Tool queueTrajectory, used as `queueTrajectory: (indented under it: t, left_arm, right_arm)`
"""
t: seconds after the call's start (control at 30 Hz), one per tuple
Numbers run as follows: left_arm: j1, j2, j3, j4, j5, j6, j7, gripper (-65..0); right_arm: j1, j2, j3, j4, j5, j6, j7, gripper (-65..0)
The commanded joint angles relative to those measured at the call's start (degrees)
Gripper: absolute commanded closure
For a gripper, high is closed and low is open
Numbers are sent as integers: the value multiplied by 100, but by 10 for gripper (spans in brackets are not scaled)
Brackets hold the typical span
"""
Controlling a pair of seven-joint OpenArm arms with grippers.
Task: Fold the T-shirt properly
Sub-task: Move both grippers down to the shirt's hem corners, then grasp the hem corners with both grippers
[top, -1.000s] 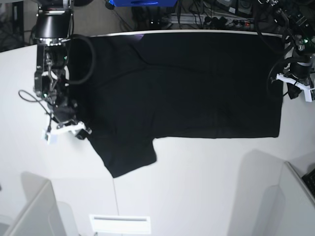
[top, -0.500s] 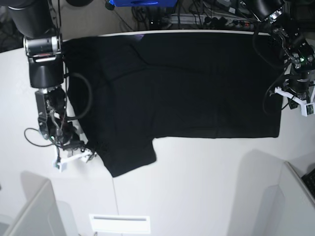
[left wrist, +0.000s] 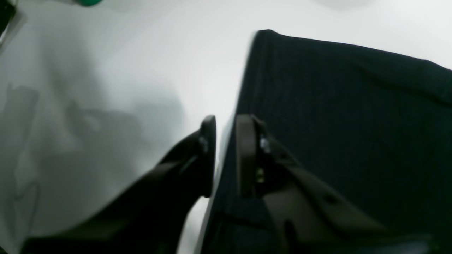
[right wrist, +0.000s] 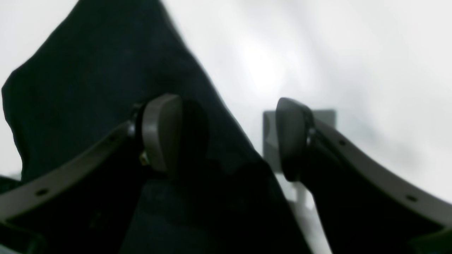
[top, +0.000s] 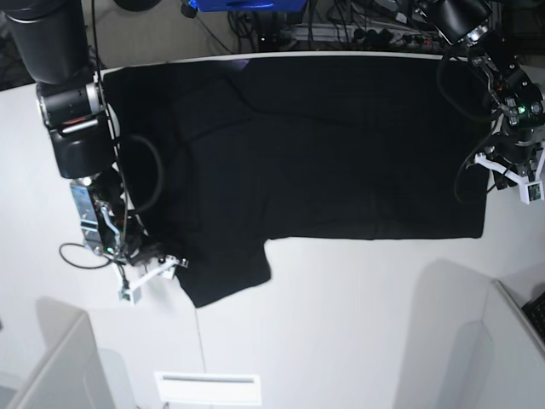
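The T-shirt (top: 315,145) is spread flat on the desk (top: 358,324). High over its side hem hovers the narrowly parted left claw (left wrist: 226,155); its sleeve edge lies between the wide-apart right claw (right wrist: 226,137).

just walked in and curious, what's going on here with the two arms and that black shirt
A two-armed robot is working on a black T-shirt spread flat on a white table. The right gripper sits at the sleeve with its jaws wide apart, one on the cloth and one over bare table. The left gripper is high above the shirt's opposite edge, jaws only narrowly apart. No fold is made yet.
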Motion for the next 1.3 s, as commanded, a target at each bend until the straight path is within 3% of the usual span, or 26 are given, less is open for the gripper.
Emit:
queueTrajectory:
  t: [0.0,0.17,0.23,0.5,0.63,0.87,1.13,1.27]
  left_arm:
    - [-38,-100,-26,100,-34,10,-128,-160]
    - [-64,-100,-9,-14,-34,10,-128,-273]
    - [-231,-153,-17,-269,-26,10,-128,-326]
    - [-943,-672,-9,-1482,-26,19,-128,-443]
    - [-1348,-821,27,-2027,-26,19,-146,-446]
    - [-2051,-1155,668,-3205,-26,19,-172,-448]
    - [-2904,-1313,677,-4208,-26,28,-190,-443]
    - [-3159,-1322,686,-4700,185,45,-647,-443]
  right_arm:
    - [142,-28,-28,51,29,40,-23,-390]
    - [80,-72,-54,60,29,40,-23,-387]
    - [71,-142,-63,60,21,40,-23,-351]
    - [36,-169,-63,51,21,40,-14,0]
    - [27,-177,-54,51,21,40,-14,0]
    - [27,-177,-54,51,21,40,-14,0]
    - [27,-177,-54,69,21,40,-14,0]
    - [27,-177,-54,69,21,40,-14,0]
